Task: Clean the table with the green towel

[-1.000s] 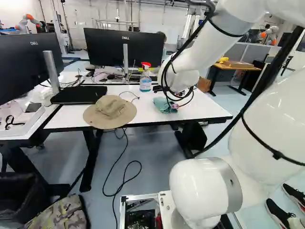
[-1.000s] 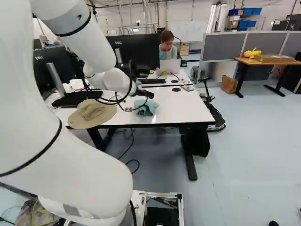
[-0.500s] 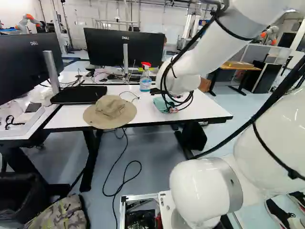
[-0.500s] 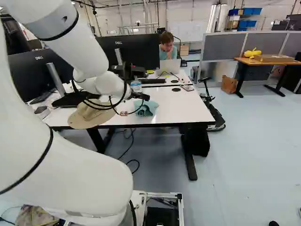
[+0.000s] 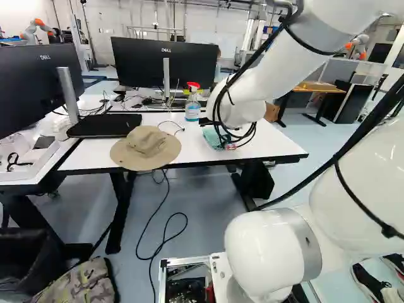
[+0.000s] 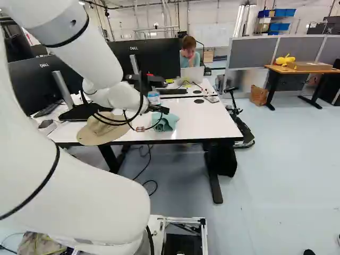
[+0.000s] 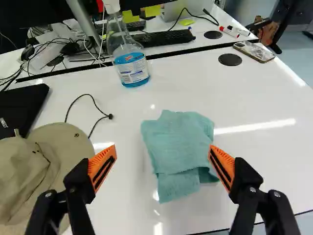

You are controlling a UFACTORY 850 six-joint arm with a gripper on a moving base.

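On the right of the tabletop (image 7: 264,93), beyond the hat (image 5: 146,148), lies the green towel (image 7: 181,147). I judge it light, limp, unbreakable; my jaws stand wide open, and I'd pinch its folded middle.

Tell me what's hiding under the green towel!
The towel lies folded on the white table, so tabletop is under it. I can't see anything poking out from its edges. Its folds cover the middle, so whatever might be hidden there can't be seen.
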